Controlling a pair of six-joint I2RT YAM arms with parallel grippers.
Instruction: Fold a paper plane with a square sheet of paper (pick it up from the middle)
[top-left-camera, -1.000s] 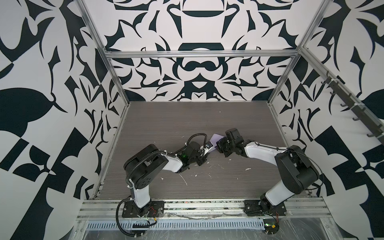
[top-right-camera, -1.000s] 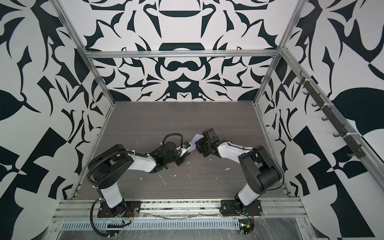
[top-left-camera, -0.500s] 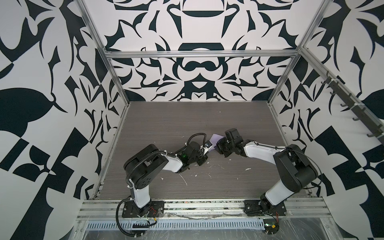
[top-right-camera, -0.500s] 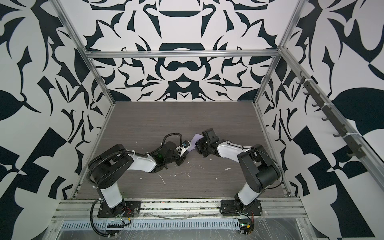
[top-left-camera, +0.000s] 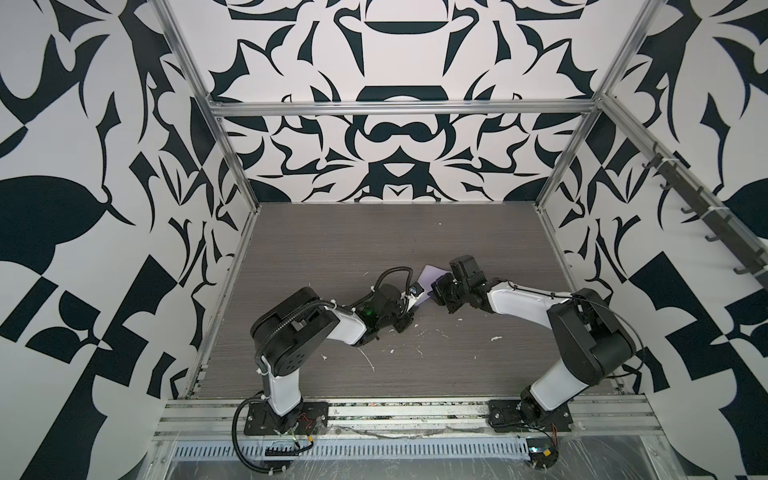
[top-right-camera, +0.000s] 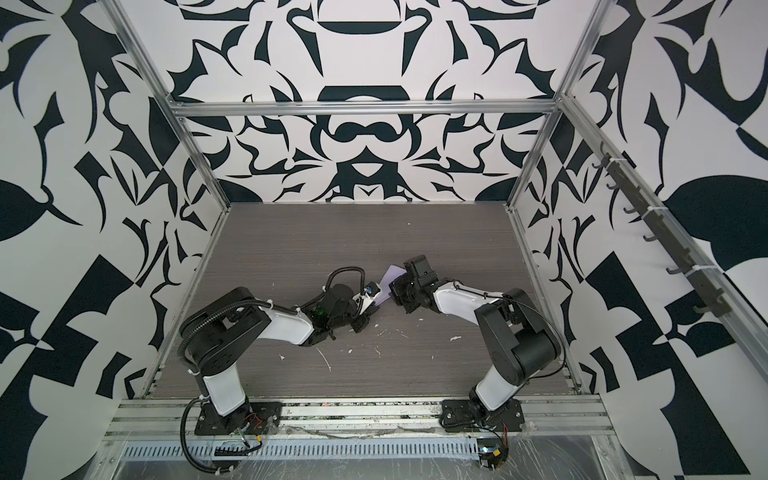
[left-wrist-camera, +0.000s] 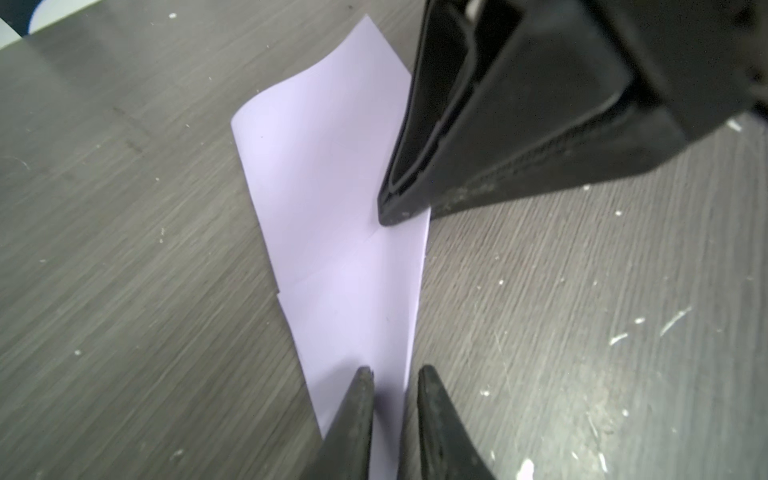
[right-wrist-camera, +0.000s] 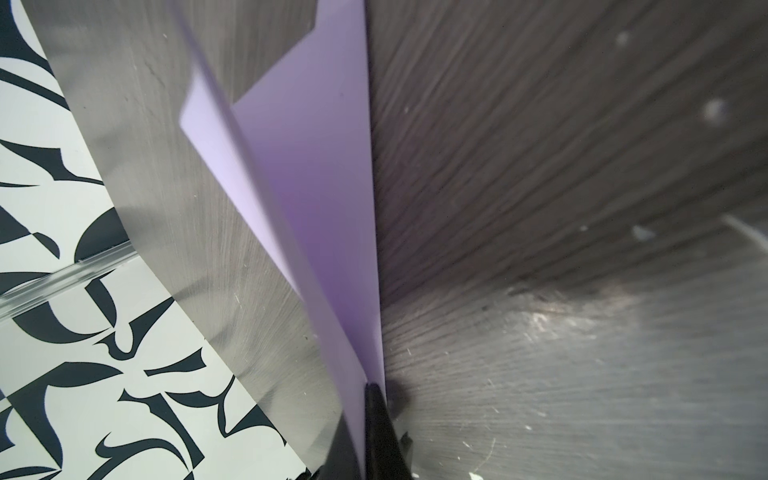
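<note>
The sheet of paper (left-wrist-camera: 332, 187) is lilac and folded into a long tapering wedge. It lies on the grey wood-grain table (left-wrist-camera: 124, 249), and in both top views it shows between the two arms (top-left-camera: 430, 276) (top-right-camera: 392, 276). My right gripper (left-wrist-camera: 392, 216) (top-left-camera: 434, 291) is shut on one long edge of the paper near its middle. In the right wrist view the paper (right-wrist-camera: 316, 187) rises out of the closed jaws (right-wrist-camera: 361, 403) as a V-shaped fold. My left gripper (left-wrist-camera: 397, 374) (top-left-camera: 413, 309) stands slightly open over the paper's narrow end, its tips a small gap apart.
Small white flecks (top-left-camera: 494, 338) are scattered over the table in front of the grippers. Aluminium frame posts (top-left-camera: 232, 166) and patterned walls close the left, right and back sides. A rail of hooks (top-left-camera: 706, 220) runs along the right wall. Both arm bases stand on the front rail (top-left-camera: 415, 409).
</note>
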